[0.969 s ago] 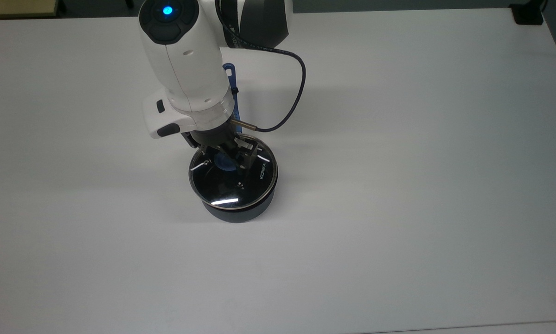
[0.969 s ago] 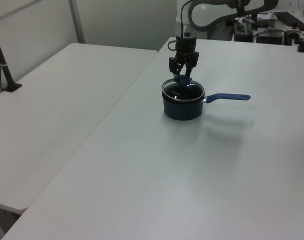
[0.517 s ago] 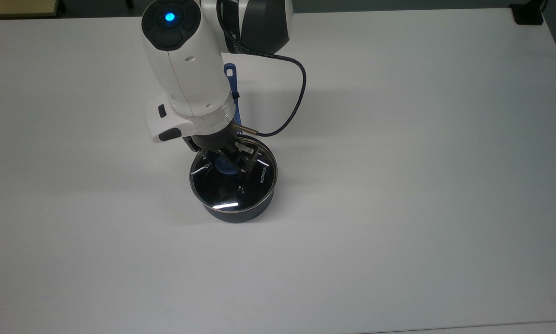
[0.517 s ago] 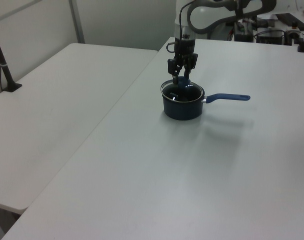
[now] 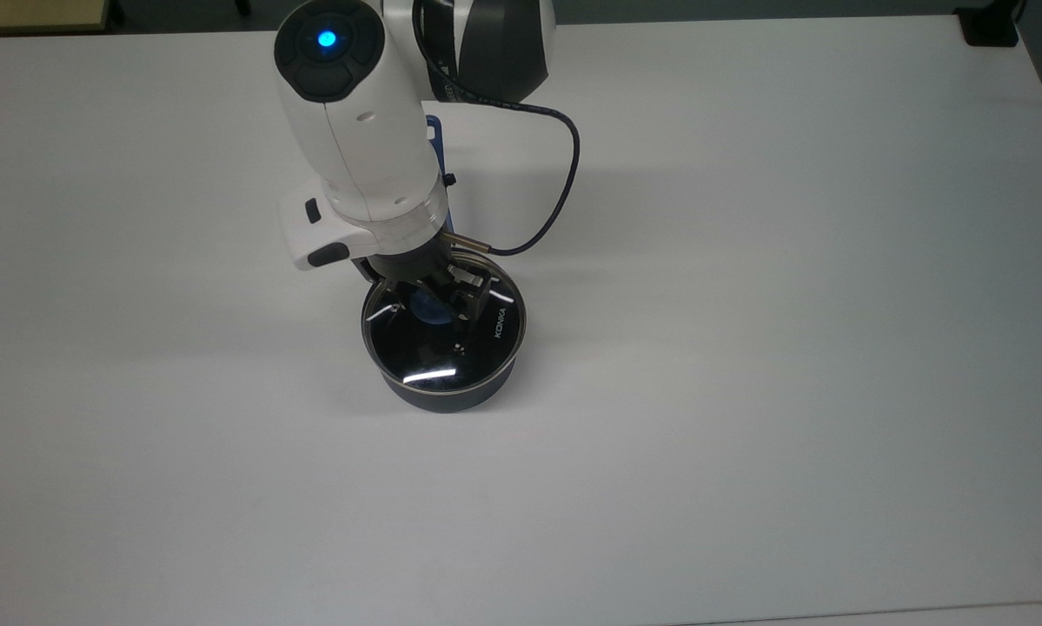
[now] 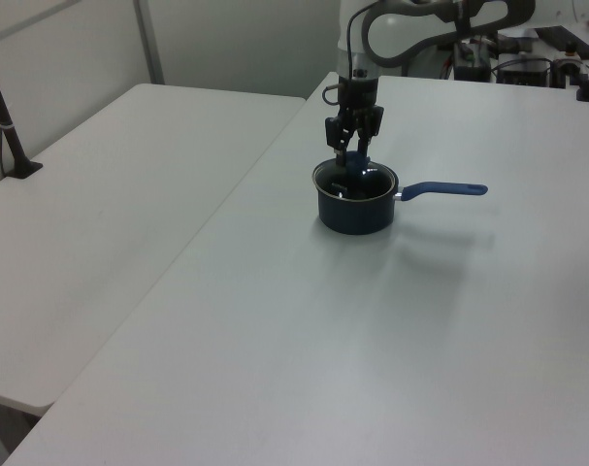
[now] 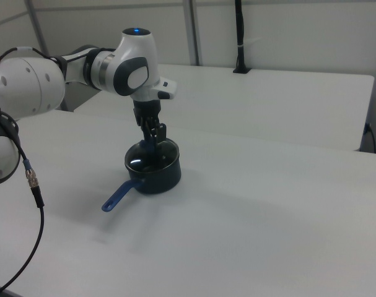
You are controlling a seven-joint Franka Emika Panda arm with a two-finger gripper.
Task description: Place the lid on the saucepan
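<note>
We see the glass lid (image 5: 445, 335), tilted a second ago, now settled level on the rim of the saucepan (image 6: 354, 206) mid-table (image 5: 790, 304), our claw (image 5: 441, 304) still closed on its blue knob, so only letting go seems left.

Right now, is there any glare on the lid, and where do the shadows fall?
Top view: bright streaks of glare on the lid, strongest near its lower edge; soft arm shadow on the table to the top view's right of the saucepan. Left view: faint handle shadow below the handle. Right view: a pale glint on the lid's left.
</note>
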